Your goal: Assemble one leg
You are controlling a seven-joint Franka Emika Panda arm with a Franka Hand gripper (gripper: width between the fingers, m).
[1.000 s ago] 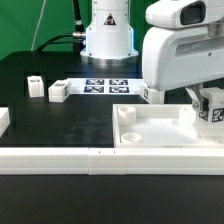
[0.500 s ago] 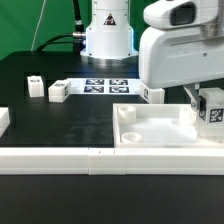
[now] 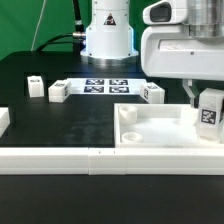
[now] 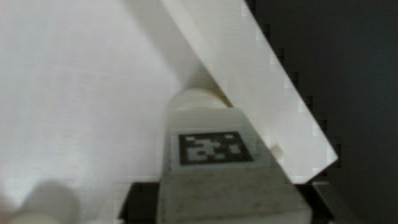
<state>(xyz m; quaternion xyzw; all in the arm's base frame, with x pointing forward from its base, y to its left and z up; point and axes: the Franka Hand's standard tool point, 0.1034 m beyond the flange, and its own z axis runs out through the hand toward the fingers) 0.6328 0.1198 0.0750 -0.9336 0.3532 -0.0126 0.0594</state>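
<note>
1. The gripper (image 3: 204, 100) is at the tray's (image 3: 160, 141) end on the exterior view's right, fingers clamped on the leg (image 3: 208, 114).
2. The leg is upright with its tag facing the camera, over the tray's rim at that end. Contact with the tray cannot be told.
3. In the wrist view, the leg (image 4: 217, 150) sits between the jaws, tag visible. The tray's wall (image 4: 249, 70) runs diagonally just beside the leg's top.
4. A spare post (image 3: 153, 93) stands just behind the tray's far rim.
5. Two more posts (image 3: 58, 91) (image 3: 35, 86) stand well apart from the tray, toward the exterior view's left.
6. The marker board (image 3: 105, 86) lies flat behind the tray, near the robot base (image 3: 108, 40).
7. A long white bar (image 3: 60, 158) lies just in front of the tray on the black table (image 3: 70, 120).
</note>
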